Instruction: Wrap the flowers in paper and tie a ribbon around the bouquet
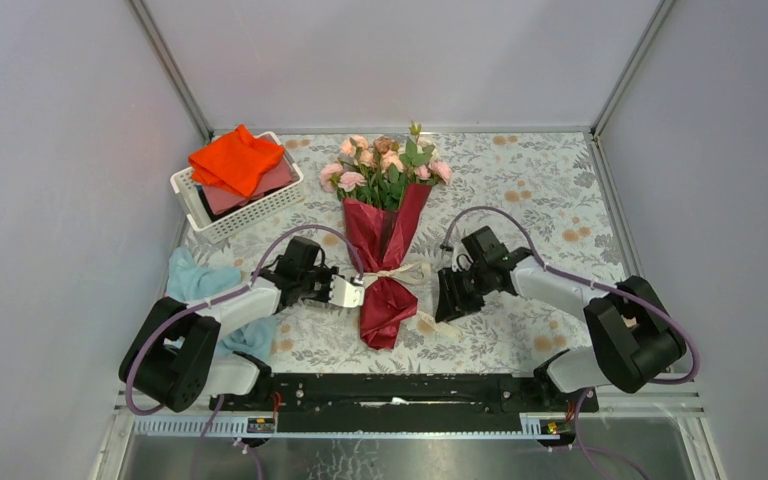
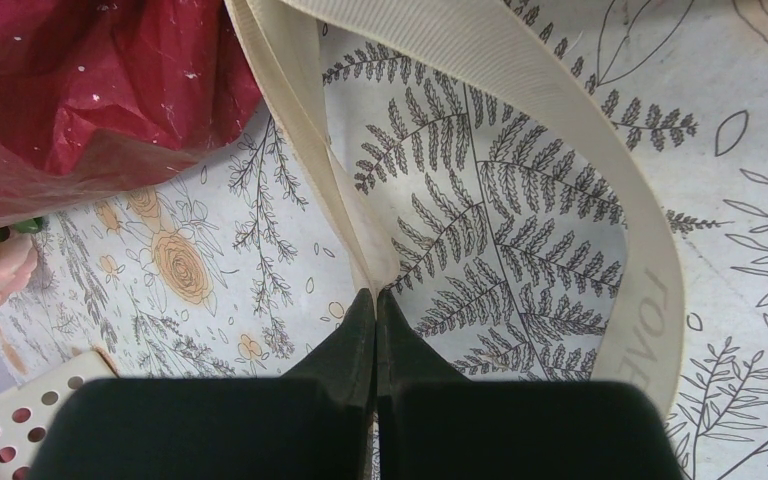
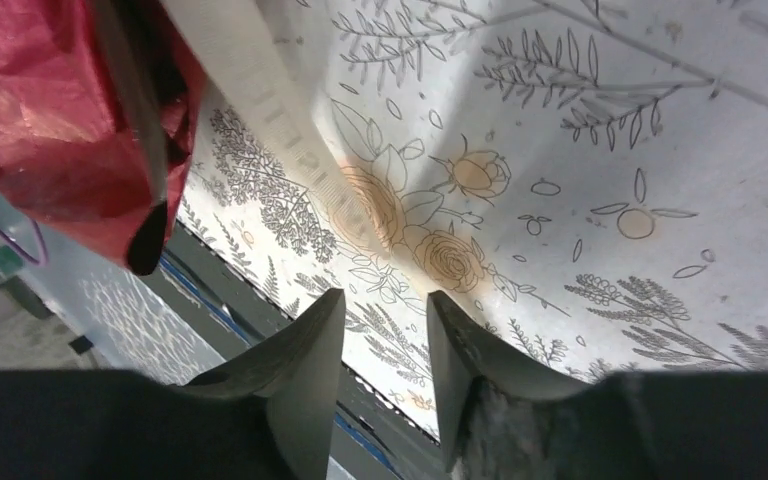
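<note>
Between left fingers (image 2: 353, 345), ribbon (image 2: 550, 100)

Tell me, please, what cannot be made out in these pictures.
- Top view: the ribbon knot, too small to judge.
- All views: stems, hidden by the paper.
- Top view: basket contents, mostly under the orange cloth.
- Right wrist: ribbon blurred, cut off at the top edge.

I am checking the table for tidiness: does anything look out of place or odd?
A light blue cloth lies crumpled at the table's left edge, partly under the left arm, while the orange cloth sits in the basket. It looks dropped. The bouquet looks neat, with the ribbon around its middle.
</note>
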